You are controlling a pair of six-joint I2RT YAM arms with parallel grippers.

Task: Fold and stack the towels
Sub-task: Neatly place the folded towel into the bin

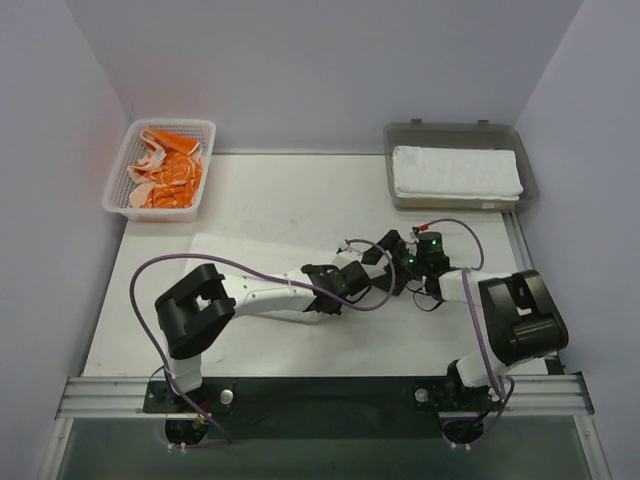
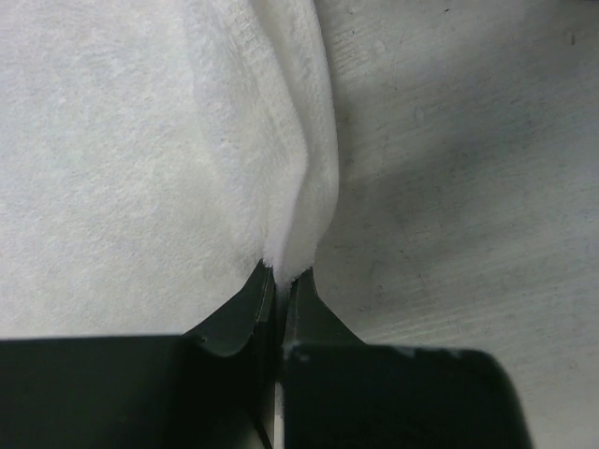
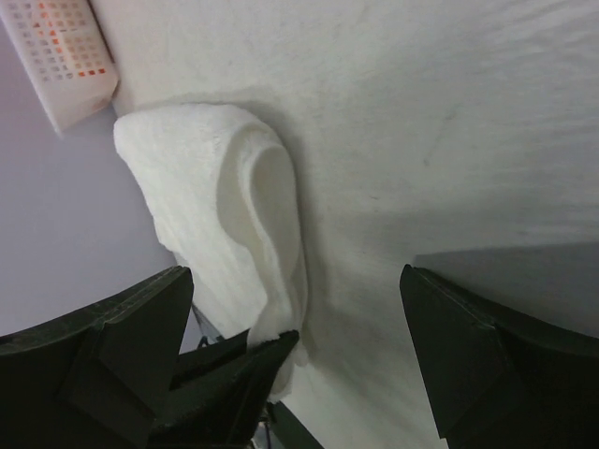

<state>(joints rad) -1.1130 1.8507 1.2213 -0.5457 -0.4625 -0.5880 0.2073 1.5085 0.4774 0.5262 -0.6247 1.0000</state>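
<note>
Currently my left claw (image 2: 281, 285) pinches one edge of a plain white terry towel (image 1: 235, 258) at the centre of the table (image 1: 300, 190); my right claw (image 3: 296, 273) gapes empty. One folded white towel (image 1: 455, 172) lies at one o'clock; crumpled orange-and-white towels (image 1: 165, 172) wait at eleven o'clock.

Wearing white shells (image 1: 265, 293) over black joints (image 1: 195, 305), trailing looping purple cables (image 1: 134, 290), glowing green at one wrist (image 1: 432, 242), ending in black wedge-shaped fingers (image 3: 477, 355).
</note>
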